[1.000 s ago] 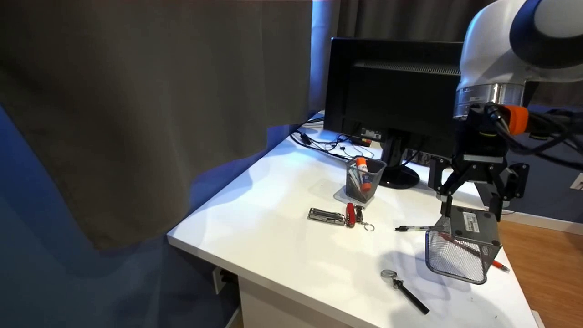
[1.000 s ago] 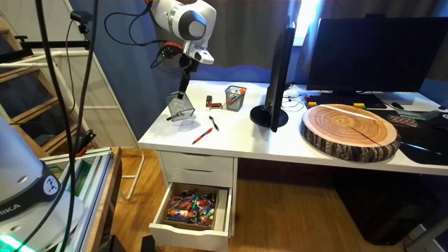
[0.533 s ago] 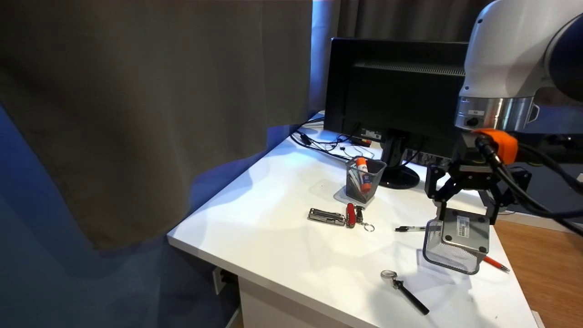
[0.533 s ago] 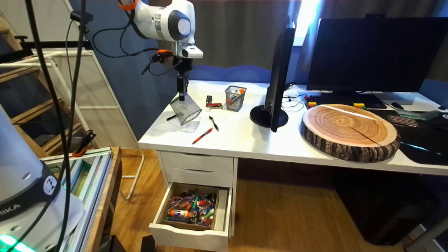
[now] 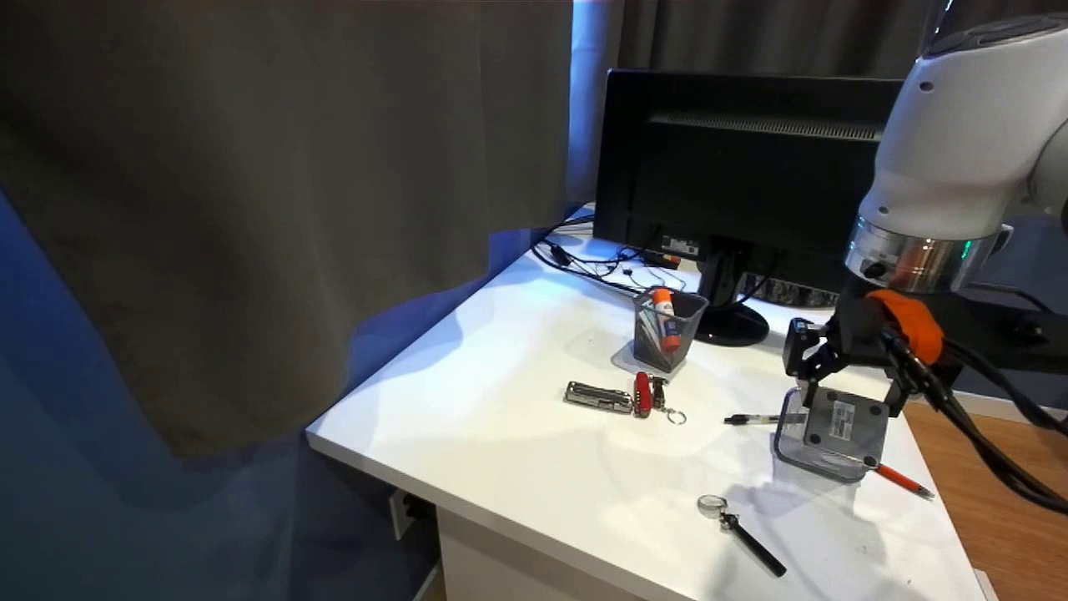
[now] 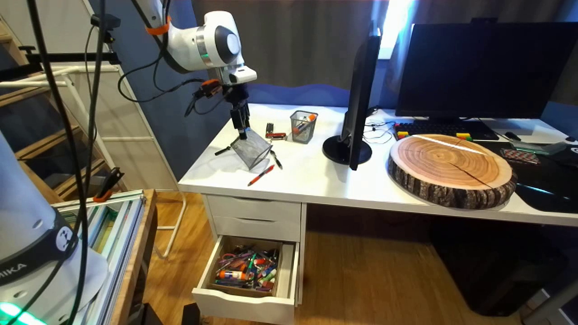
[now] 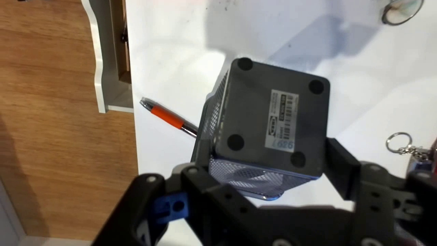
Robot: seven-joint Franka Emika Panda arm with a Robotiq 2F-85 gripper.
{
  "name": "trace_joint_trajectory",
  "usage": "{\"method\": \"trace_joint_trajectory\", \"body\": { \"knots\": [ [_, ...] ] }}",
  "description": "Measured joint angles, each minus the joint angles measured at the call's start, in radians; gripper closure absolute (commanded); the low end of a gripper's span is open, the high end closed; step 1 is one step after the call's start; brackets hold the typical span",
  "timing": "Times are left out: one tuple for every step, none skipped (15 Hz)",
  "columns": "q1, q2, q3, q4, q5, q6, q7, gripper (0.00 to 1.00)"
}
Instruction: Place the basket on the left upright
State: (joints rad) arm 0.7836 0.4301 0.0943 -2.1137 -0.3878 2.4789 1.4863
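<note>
basket (image 6: pixel 252 150): in the last second it has come lower over the bench (image 6: pixel 298 178) and shifted toward the monitor (image 6: pixel 360 99); it now tilts near the red pen (image 6: pixel 261 175), its mouth (image 6: pixel 262 158) aimed down and to the monitor side.
base (image 7: pixel 252 102): swung round too; in an exterior view it shows more squarely than a second ago, and the wrist view gives you its feet (image 7: pixel 235 142) and label (image 7: pixel 281 119) plainly.
mouth: not up yet. the swing suggests you are rolling the basket off mouth-down onto its side, so reckon yourself partway; it probably wants plenty more turn before the base can meet the bench.
gripper (image 7: pixel 270 155): closed on the basket close by the base, fingers (image 7: pixel 205 152) on opposite sides, held apart by the basket's width alone.
arm (image 6: pixel 192 49): reaches in from the upper left of an exterior view, bent down over the basket; the gripper slants toward the monitor, where a second ago it leaned the opposite way.
rim (image 7: pixel 268 197): you cannot tell whether its lowest corner touches the bench.
red pen: partly hidden behind the basket in the wrist view; it could roll or prop the rim if you set down here.
</note>
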Motion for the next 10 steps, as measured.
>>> {"method": "trace_joint_trajectory", "body": {
  "knots": [
    [0.011, 0.000, -0.006, -0.003, -0.023, 0.000, 0.023, 0.03],
    [0.020, 0.000, -0.008, -0.006, -0.037, 0.000, 0.043, 0.02],
    [0.027, 0.000, -0.008, -0.007, -0.044, 0.000, 0.054, 0.02],
    [0.032, 0.000, -0.008, -0.008, -0.045, 0.000, 0.061, 0.00],
    [0.034, 0.000, -0.006, -0.008, -0.045, 0.000, 0.062, 0.00],
    [0.034, 0.000, -0.003, -0.008, -0.045, 0.000, 0.062, 0.00],
    [0.034, 0.000, -0.001, -0.008, -0.043, 0.000, 0.062, 0.00],
    [0.033, 0.000, 0.000, -0.008, -0.042, 0.000, 0.062, 0.00],
    [0.032, 0.000, 0.000, -0.008, -0.041, 0.000, 0.063, 0.00],
    [0.029, -0.001, -0.001, -0.008, -0.038, 0.000, 0.064, 0.00]
  ]
}}
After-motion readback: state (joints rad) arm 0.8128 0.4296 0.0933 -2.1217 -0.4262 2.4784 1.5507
